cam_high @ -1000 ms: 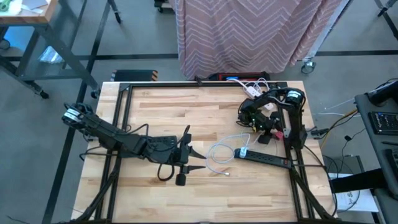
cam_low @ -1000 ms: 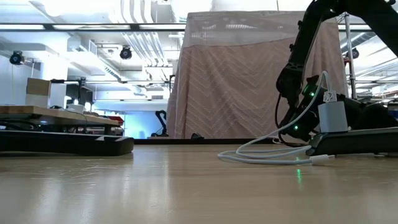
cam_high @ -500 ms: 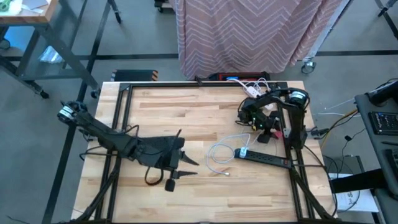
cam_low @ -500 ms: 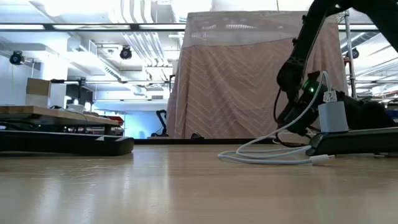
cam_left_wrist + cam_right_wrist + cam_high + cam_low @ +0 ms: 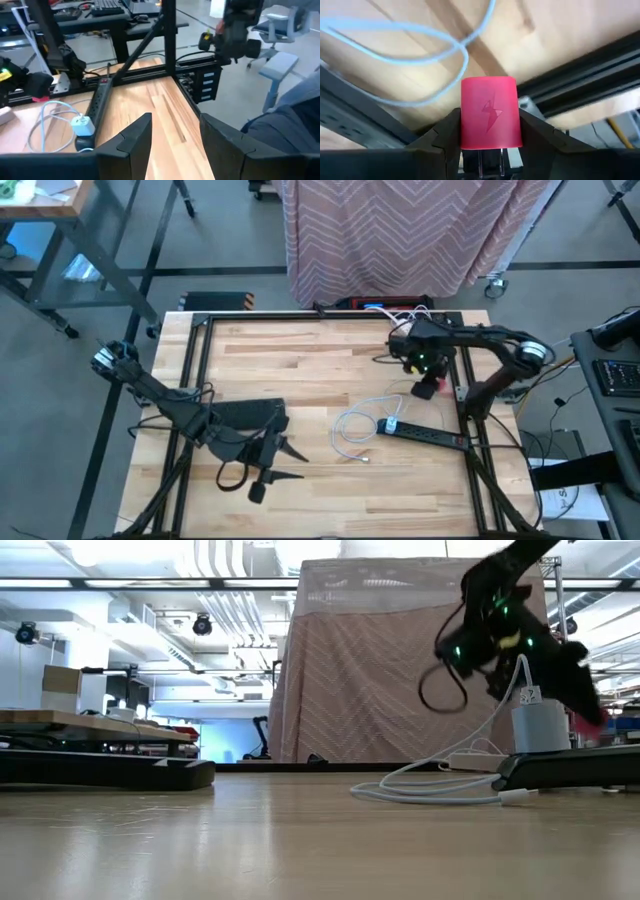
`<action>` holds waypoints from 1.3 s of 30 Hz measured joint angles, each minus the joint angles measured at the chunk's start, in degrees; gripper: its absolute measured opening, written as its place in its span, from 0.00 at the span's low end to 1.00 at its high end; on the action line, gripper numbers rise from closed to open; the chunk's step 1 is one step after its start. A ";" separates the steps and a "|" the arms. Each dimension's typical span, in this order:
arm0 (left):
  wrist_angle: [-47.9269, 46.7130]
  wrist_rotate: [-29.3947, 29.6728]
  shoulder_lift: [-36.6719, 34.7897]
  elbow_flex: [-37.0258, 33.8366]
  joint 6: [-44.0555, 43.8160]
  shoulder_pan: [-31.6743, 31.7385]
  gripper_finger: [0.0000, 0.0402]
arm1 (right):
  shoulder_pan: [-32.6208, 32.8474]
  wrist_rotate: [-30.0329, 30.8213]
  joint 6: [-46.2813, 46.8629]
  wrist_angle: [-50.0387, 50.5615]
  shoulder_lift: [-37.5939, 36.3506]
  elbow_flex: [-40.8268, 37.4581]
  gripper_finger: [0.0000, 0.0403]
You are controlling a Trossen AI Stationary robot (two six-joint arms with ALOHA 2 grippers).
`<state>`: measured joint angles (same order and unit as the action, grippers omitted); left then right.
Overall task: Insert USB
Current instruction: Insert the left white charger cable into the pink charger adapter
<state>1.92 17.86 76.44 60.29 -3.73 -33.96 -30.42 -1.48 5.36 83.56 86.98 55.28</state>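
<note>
On the wooden table (image 5: pixel 300 370), the right arm reaches over the far right corner, its gripper (image 5: pixel 490 150) clamped on a red charger (image 5: pixel 491 120) marked with a lightning bolt, held above the table; in the high view the red block shows at (image 5: pixel 428 389). The black power strip (image 5: pixel 425 434) lies near the right edge with a white charger (image 5: pixel 391 425) already plugged into its end and a pale cable (image 5: pixel 352 430) looped beside it, the free plug (image 5: pixel 366 459) lying loose on the wood. The left arm waits high over the near-left of the table, its gripper (image 5: pixel 172 137) with fingers spread and holding nothing.

The red charger is pinched only by its flat sides, so a tilt on the way down could, by this reading, make it twist or slip before its prongs meet a socket. The loose cable coils lie close to the strip; a low approach might snag them and drag the strip, which appears to rest unfixed. The small loose plug could also be swept off its spot
</note>
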 joint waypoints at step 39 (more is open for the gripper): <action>-2.12 7.03 -0.37 0.00 4.66 0.38 0.36 | 2.90 -11.94 0.28 -34.18 16.37 32.63 0.35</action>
<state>-0.20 24.89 76.07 60.29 0.94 -33.58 -27.52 -13.41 5.64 49.38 103.35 87.91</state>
